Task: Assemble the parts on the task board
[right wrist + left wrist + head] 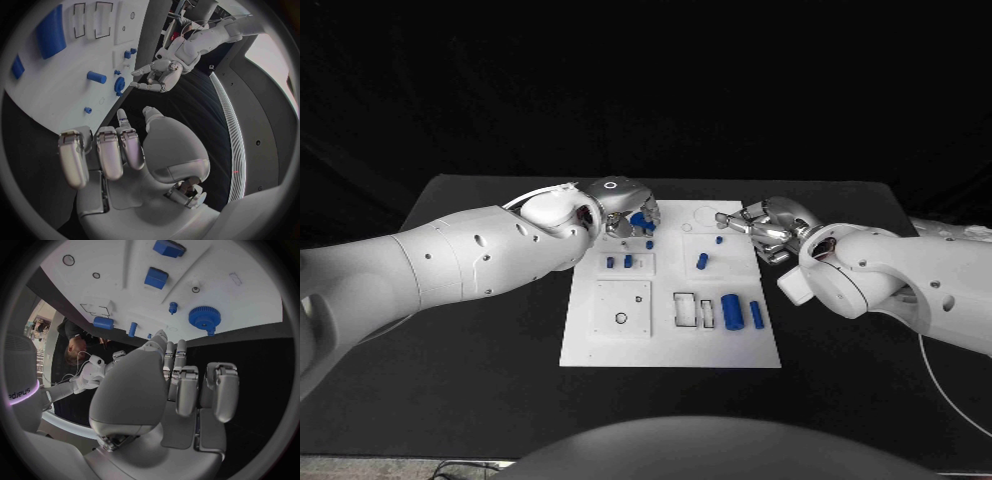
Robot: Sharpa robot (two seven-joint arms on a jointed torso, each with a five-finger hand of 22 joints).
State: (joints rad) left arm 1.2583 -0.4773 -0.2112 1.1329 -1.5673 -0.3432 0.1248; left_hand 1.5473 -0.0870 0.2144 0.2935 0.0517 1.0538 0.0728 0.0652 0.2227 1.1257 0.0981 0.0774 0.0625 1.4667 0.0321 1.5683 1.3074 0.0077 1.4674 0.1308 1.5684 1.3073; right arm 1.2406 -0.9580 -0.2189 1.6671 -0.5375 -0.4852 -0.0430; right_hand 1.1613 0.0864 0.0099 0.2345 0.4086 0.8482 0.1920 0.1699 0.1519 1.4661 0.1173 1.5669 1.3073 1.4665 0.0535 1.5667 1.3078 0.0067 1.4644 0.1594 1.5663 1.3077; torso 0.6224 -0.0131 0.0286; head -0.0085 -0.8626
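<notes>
Here I see the white task board (669, 345) carrying small blue parts, a toothed blue gear (204, 317) at its far end. My left hand (620, 205) hovers over that gear, my right hand (773, 228) beside the board's far right corner; both hold nothing, fingers loosely apart.

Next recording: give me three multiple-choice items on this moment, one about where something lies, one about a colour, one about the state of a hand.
1. Where does the blue gear sit on the task board?
A. near its far edge, by the left hand
B. at its near right corner
C. off the board, on the table

2. What colour are the two cylinders lying side by side in the board's near right part?
A. grey
B. blue
C. red

3. What is the right hand doing?
A. gripping a cylinder
B. pressing a part into a slot
C. holding nothing, fingers apart

Answers: 1 A, the head view shows the gear just beside the left hand at the far edge. 2 B, both are plainly blue. 3 C, the right wrist view shows nothing in the hand.
</notes>
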